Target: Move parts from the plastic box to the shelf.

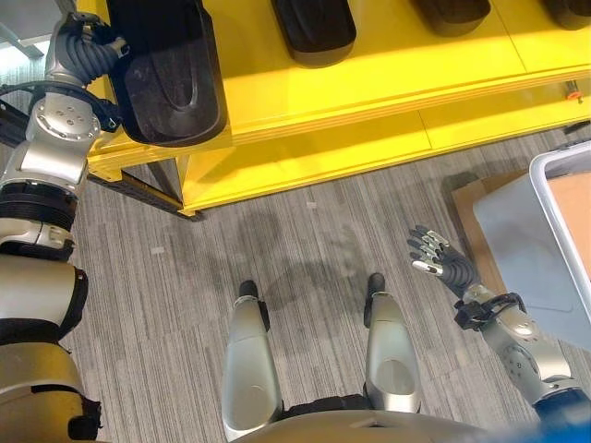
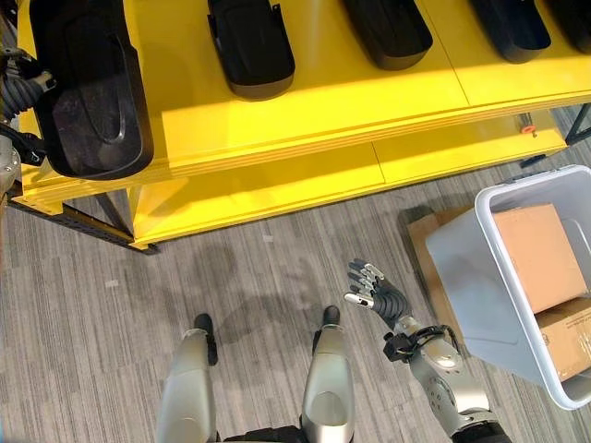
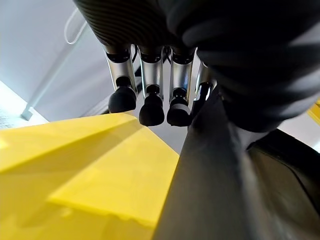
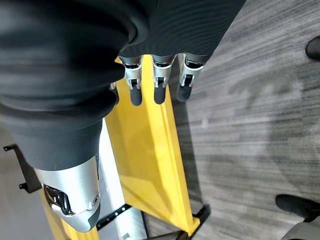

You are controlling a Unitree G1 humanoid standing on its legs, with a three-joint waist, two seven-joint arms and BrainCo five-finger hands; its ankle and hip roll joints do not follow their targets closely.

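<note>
The right hand (image 2: pixel 377 288) is seen nearest, held low over the grey striped carpet floor (image 1: pixel 305 240), fingers fully open, nothing in them. Just to its right stands the pale grey plastic box (image 2: pixel 462 277), tilted on a flat sheet of brown cardboard (image 2: pixel 420 231). Two brown cardboard cartons (image 2: pixel 536 254) lie inside the box; whether black parts remain beneath them cannot be told.

Farther off, at far left, the long black moulded plastic part (image 2: pixel 88 92) is held by the left hand just above the left end of the yellow shelf (image 2: pixel 305 120), one end overhanging the near edge slightly. The left hand (image 3: pixel 150 95) grips the part's left edge. In the left wrist view the fingers are extended side by side past that edge; the thumb cannot be made out.

Judgement on handling: the part appears to be a rigid hollow shell, probably light for its bulk, with a smooth and likely slippery skin. The raised rim and the recess in its top are judged the best places for a hold; its length suggests a hold near the middle.

Four more black moulded parts (image 2: pixel 249 41) are lined up rightward along the shelf top. A lower yellow tier (image 1: pixel 369 152) and a black metal shelf brace (image 2: pixel 74 221) sit beneath, close to the left arm's path.
</note>
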